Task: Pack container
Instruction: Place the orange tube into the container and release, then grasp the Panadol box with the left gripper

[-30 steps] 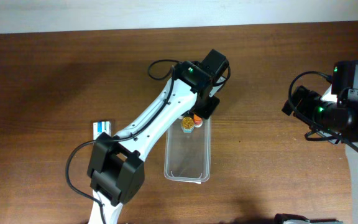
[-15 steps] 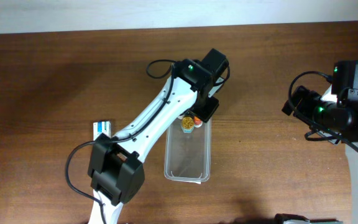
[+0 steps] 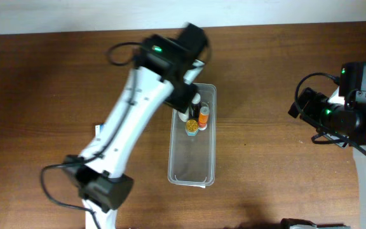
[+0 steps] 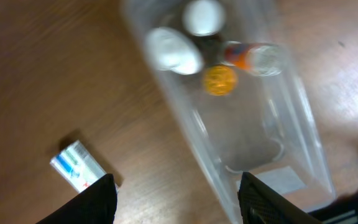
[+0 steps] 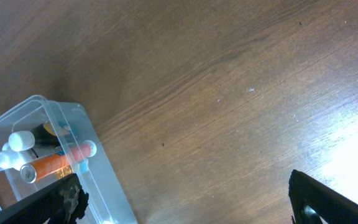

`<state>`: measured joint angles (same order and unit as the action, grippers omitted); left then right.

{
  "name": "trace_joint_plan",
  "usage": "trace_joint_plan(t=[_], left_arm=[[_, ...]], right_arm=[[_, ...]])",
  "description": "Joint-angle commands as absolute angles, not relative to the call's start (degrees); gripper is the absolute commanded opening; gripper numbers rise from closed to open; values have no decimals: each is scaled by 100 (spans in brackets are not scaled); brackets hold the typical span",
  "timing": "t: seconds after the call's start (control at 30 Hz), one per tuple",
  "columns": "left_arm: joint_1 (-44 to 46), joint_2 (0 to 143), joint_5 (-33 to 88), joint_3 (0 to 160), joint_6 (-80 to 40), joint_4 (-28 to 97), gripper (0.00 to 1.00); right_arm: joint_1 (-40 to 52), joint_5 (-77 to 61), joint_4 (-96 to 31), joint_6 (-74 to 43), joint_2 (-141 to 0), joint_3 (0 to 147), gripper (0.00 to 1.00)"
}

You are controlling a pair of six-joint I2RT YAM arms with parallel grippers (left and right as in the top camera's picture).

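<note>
Clear plastic, the container (image 3: 192, 159) lies near the middle of the table (image 3: 43, 76), its long axis running 12 to 6 o'clock. Small bottles crowd its 12 o'clock end: a gold-capped bottle (image 3: 190, 126), an orange bottle (image 3: 203, 118) and white-capped bottles (image 4: 173, 50). The left gripper (image 4: 176, 186) hangs over that end's 11 o'clock corner, its fingers (image 4: 95, 202) partly open and holding nothing. A small box (image 4: 76, 165) lies at the container's 9 o'clock. At 3 o'clock, well apart, the right gripper (image 5: 185, 199) is spread wide and empty.
</note>
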<state>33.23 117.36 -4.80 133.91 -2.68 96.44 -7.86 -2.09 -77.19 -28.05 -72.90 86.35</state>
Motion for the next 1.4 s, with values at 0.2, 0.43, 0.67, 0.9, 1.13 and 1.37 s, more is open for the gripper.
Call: trace_joint_plan(t=[0.2,0.43,0.67,0.9,1.13,1.37], left_arm=[[1697,10914,-397,11992,-1074,9655,63],[1007,10892,-447,10149,-1061,8705,75],[344,10892,-255,8289,-888,7271,84],[-106,10892,-305,7863,-502,6748,84],[-104,10897,-342,7105,-467,5863,86],[-152,10899,-292,7000,-467,5590,81]], right_arm=[[-827,-235,-7717,-2794,-7273,8680,98],[-827,-235,-7717,-2794,-7273,8680,98],[-827,-235,-7717,-2794,-7273,8680,98],[-827,-235,-7717,-2794,-7273,8680,98],[-827,-235,-7717,-2794,-7273,8680,98],[-827,-235,-7717,-2794,-7273,8680,98]])
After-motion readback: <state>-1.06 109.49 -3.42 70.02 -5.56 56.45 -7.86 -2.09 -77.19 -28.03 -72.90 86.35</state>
